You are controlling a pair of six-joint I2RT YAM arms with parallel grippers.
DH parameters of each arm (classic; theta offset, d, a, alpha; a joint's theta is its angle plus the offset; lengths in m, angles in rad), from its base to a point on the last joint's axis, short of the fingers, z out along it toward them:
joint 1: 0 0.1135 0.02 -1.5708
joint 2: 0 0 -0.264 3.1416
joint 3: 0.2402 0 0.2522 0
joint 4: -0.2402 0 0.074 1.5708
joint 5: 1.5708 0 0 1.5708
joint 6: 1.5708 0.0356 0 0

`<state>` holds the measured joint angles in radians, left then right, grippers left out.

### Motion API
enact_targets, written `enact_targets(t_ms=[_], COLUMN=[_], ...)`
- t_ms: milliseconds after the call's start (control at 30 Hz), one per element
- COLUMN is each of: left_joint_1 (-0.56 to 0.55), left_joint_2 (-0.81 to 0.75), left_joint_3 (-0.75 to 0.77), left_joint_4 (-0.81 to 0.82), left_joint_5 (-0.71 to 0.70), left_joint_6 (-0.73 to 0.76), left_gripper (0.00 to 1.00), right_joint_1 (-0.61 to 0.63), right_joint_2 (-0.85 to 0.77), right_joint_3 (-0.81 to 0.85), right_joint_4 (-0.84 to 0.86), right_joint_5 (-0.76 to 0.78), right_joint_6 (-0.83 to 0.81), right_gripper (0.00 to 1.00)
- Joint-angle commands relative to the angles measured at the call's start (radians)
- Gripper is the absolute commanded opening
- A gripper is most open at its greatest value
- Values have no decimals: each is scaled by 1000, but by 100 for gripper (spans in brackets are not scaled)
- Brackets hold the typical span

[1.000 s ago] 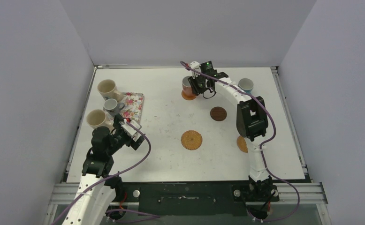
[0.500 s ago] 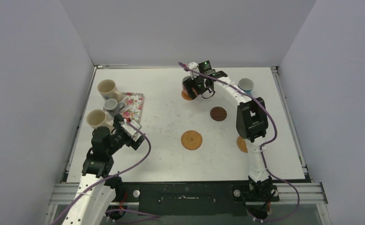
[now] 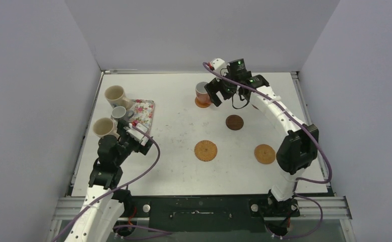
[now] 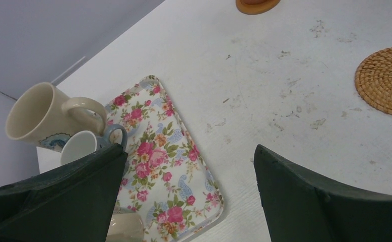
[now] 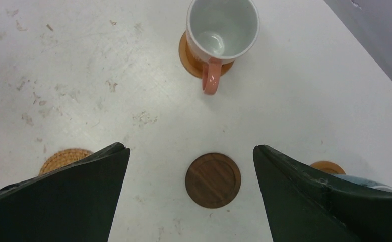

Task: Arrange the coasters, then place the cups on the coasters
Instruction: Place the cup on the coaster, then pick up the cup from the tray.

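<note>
A salmon-pink cup [image 3: 202,92] stands upright on an orange coaster [image 3: 202,103] at the back middle; it also shows in the right wrist view as the pink cup [image 5: 222,30], handle toward the camera. My right gripper [image 3: 217,96] hovers just right of it, open and empty, with the dark brown coaster [image 5: 213,180] below the right gripper [image 5: 191,148]. Two woven coasters [image 3: 205,150] [image 3: 264,154] lie bare. Two cream cups [image 3: 115,96] [image 3: 104,127] and a small grey cup [image 3: 119,113] stand at the left. My left gripper [image 3: 136,137] is open beside them.
A floral tray [image 4: 169,151] lies under the left gripper [image 4: 189,151], next to the grey cup [image 4: 83,146] and a cream cup [image 4: 38,113]. At the right wrist view's edge another orange coaster [image 5: 327,166] holds a bluish cup [image 5: 365,180], mostly hidden by my finger.
The right gripper opened, let go of the pink cup on its coaster and drew back to the right. Its elbow swung right, uncovering the right woven coaster. The left arm barely shifted.
</note>
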<state>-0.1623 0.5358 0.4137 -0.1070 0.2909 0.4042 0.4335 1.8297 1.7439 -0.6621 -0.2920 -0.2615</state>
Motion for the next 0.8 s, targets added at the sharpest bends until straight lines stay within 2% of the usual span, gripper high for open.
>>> enact_targets(t_ms=[0,133,433,600,767], left_joint_1=[-1,-1,16,89,155], left_joint_2=[26,107,461,612,748], left_joint_3=[-4,22,262,396,521], left_joint_4=[93,160,109,22,-76], left_joint_5=[-25,-37,-45,96,196], left_joint_6=[38,61,216,316,404], left_gripper=[97,97,97,97,97], right_joint_1=[5,6,-11,-77,-151], right_joint_2=[-125,-202,-357,-408,-428], right_joint_3=[-84,-153,-307,-348,-397], right_joint_4=[-59,-119,-168,-230,-251], right_joint_5=[-98,-168,-283,-434,-499], right_joint_6=[-84,-174,-328,-429,-514], right_gripper=[100,100,100,100,100])
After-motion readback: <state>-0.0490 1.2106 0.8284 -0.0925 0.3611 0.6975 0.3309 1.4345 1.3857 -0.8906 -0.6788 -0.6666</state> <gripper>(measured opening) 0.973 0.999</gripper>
